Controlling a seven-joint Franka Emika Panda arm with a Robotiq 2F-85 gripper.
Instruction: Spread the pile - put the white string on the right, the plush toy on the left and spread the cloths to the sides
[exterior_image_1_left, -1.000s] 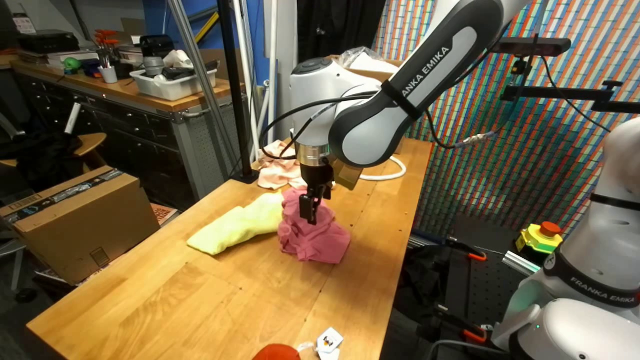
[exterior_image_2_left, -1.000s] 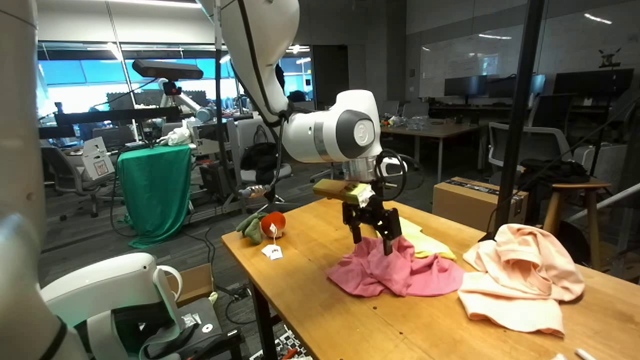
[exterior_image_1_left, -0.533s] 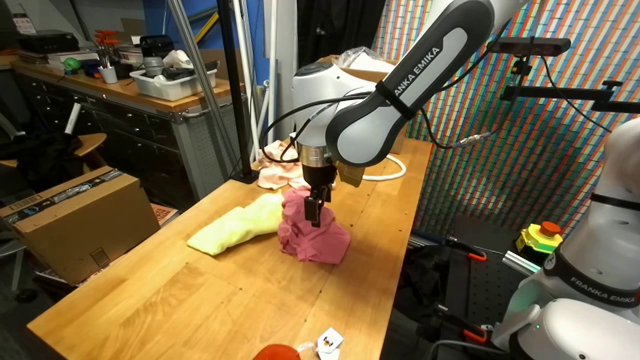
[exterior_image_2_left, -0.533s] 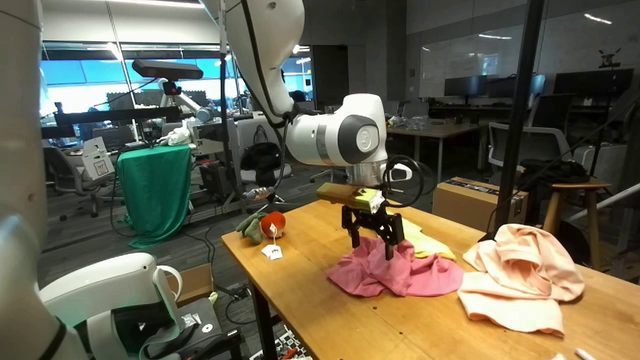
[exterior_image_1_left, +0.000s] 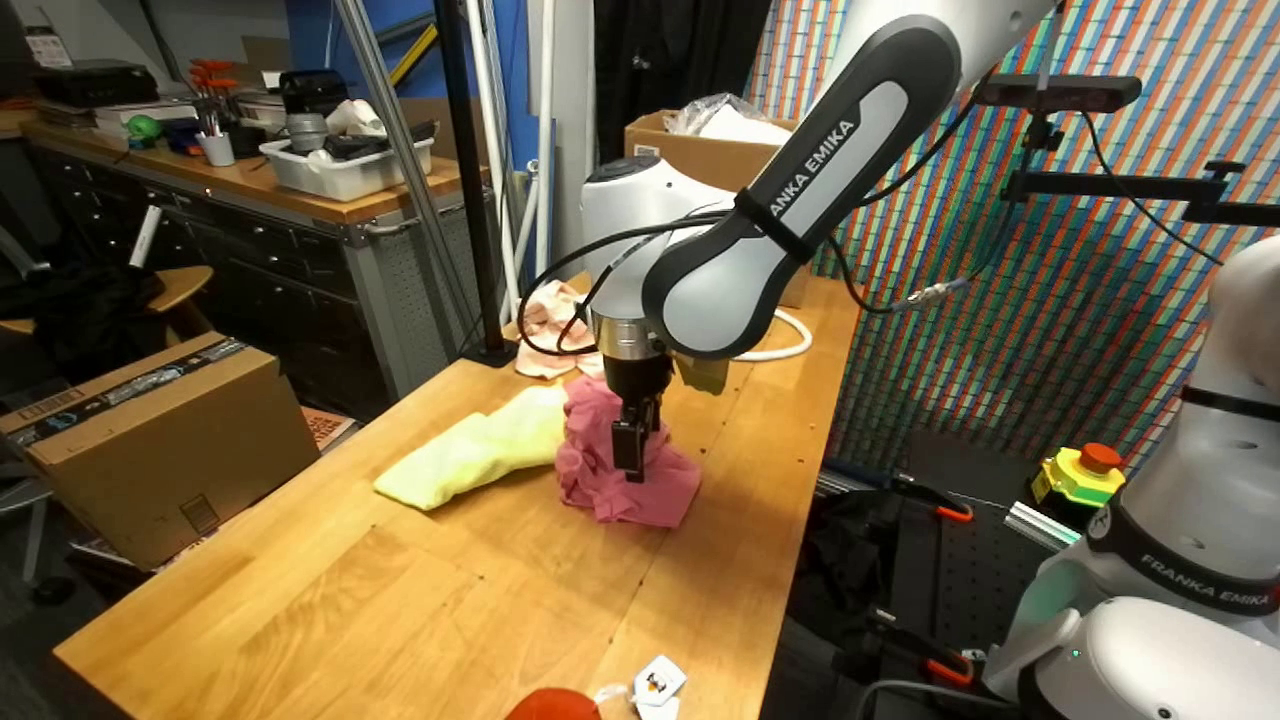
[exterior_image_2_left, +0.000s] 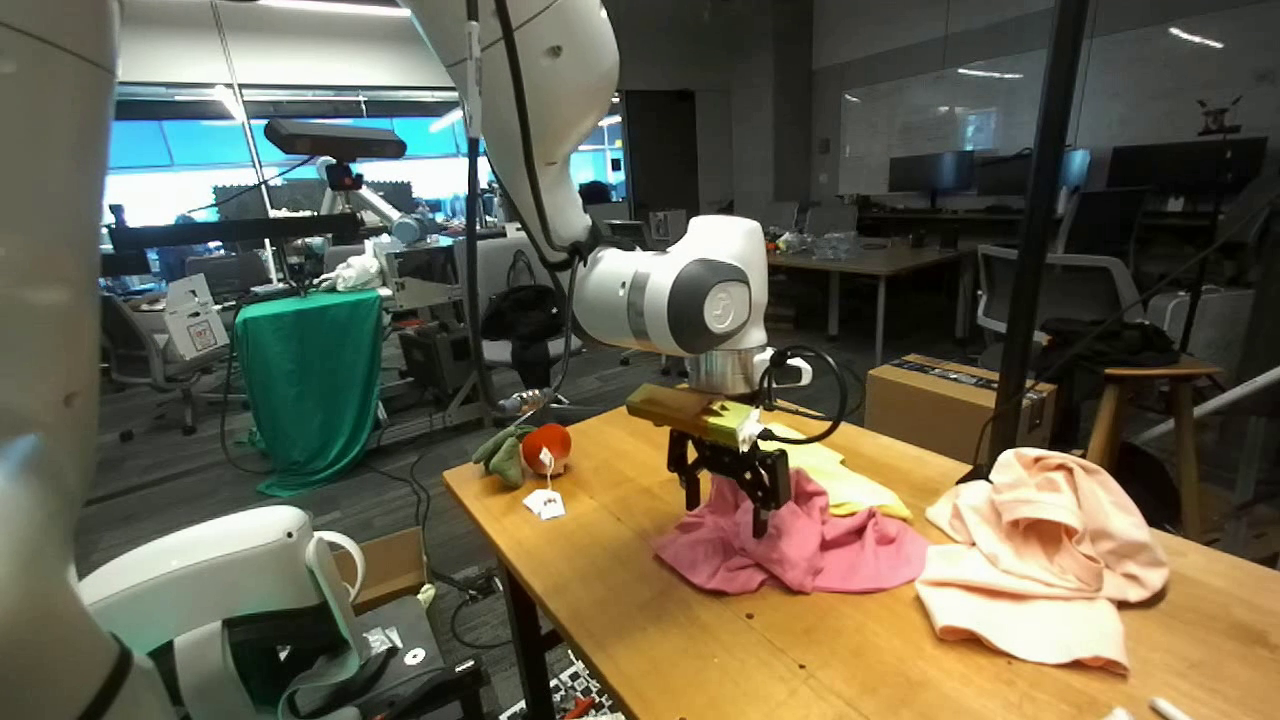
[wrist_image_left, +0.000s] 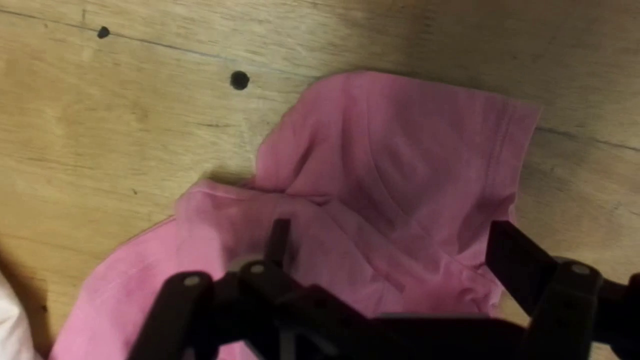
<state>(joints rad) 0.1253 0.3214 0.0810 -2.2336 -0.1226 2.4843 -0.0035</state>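
Note:
The pink cloth (exterior_image_2_left: 800, 540) lies crumpled mid-table, with the yellow-green cloth (exterior_image_1_left: 480, 450) beside it, touching. My gripper (exterior_image_2_left: 727, 515) points down over the pink cloth, jaws wide apart. In the wrist view pink folds (wrist_image_left: 410, 145) run beneath and between the fingers of the gripper (wrist_image_left: 390, 230); nothing is gripped, and whether the tips touch fabric I cannot tell. A bunched cream-pink cloth (exterior_image_2_left: 1050, 560) rests apart from it. The red plush toy (exterior_image_2_left: 546, 448) sits at the table's opposite end. The white string (exterior_image_1_left: 785, 350) curves behind the arm, partly hidden.
A black pole (exterior_image_1_left: 470, 200) rises at the table edge by the cream-pink cloth. An open cardboard box (exterior_image_1_left: 700, 150) stands at the far end behind the arm. White paper tags (exterior_image_2_left: 545, 503) hang from the plush toy onto the wooden table (exterior_image_1_left: 400, 610).
My gripper has come down closer to the pink cloth, its jaws staying apart. In an exterior view it has also shifted slightly left over the last half second. The cloths and plush toy have not moved.

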